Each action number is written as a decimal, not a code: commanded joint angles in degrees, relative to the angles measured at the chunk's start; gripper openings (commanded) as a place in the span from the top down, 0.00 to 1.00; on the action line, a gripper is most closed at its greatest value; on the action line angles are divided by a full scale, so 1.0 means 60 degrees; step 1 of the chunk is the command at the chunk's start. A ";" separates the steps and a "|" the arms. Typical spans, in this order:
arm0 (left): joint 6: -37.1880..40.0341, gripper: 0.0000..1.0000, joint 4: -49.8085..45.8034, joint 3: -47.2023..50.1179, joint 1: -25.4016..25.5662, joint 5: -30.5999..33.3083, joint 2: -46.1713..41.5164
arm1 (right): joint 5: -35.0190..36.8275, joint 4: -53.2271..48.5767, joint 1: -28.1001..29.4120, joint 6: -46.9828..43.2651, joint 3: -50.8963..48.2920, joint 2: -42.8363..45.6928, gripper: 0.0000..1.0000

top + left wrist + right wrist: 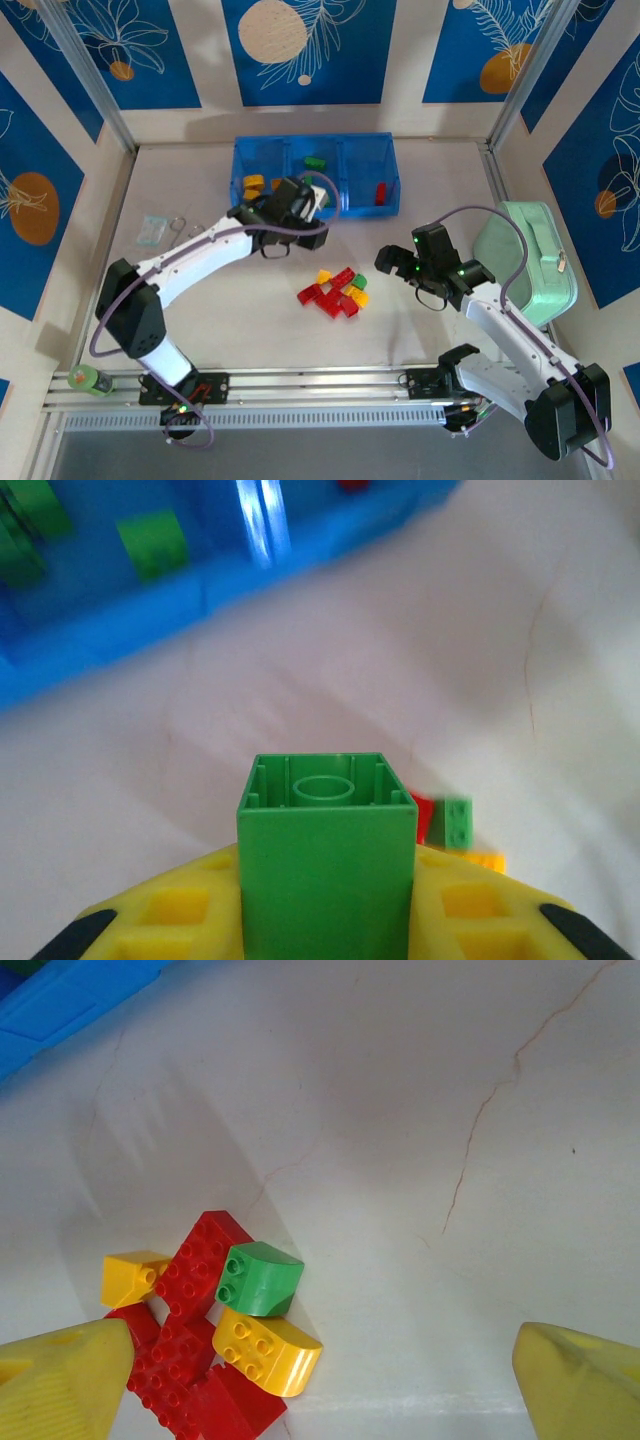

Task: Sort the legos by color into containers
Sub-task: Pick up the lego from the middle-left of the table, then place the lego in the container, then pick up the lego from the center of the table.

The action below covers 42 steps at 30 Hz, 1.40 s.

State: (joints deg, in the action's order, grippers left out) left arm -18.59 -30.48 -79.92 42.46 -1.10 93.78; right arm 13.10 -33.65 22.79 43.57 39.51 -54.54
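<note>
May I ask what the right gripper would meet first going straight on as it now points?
Probably bare table just beside the rounded yellow brick, possibly that brick itself; depth is unclear.

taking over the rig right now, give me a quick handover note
Left tool: shut on a green lego, held near the blue tray.
Right tool: open, above the loose pile on the table.
Done: the tray has yellow legos in its left compartment, green ones in the middle and a red one in the right.
Left to do: drop the held green lego in the middle compartment, then sort the pile's red, yellow and green legos.
</note>
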 commanded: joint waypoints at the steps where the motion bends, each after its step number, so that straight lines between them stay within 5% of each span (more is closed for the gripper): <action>1: 0.0405 0.71 -0.0278 -0.0981 -0.0478 -0.0358 0.0811 | -0.0177 -0.0115 -0.0072 0.0107 -0.0141 0.0213 0.02; 19: 0.0740 0.67 -0.1435 -0.6410 -0.2131 -0.0444 0.5366 | -0.0410 0.0026 -0.0095 0.0222 -0.0337 0.0162 0.03; 23: 0.0700 0.59 -0.1745 -0.7375 -0.2311 -0.0380 0.5861 | -0.0470 0.0055 -0.0077 0.0234 -0.0341 0.0068 0.03; 27: 0.0739 0.35 -0.2028 -0.8012 -0.2369 -0.0444 0.5832 | -0.0430 0.0029 -0.0011 0.0210 -0.0290 0.0074 0.03; 32: 0.0658 0.31 -0.1830 -0.7262 -0.2316 -0.0500 0.4824 | -0.0306 -0.0013 0.0202 0.0082 -0.0109 -0.0013 0.02; 42: 0.0050 0.31 0.0552 -0.1288 -0.2129 -0.0640 0.0698 | 0.0342 -0.0280 0.2056 -0.1123 0.1264 -0.1505 0.05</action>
State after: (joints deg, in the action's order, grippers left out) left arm -16.23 -31.55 -94.28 29.28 -4.08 103.13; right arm 13.58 -34.33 32.21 40.49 43.86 -61.52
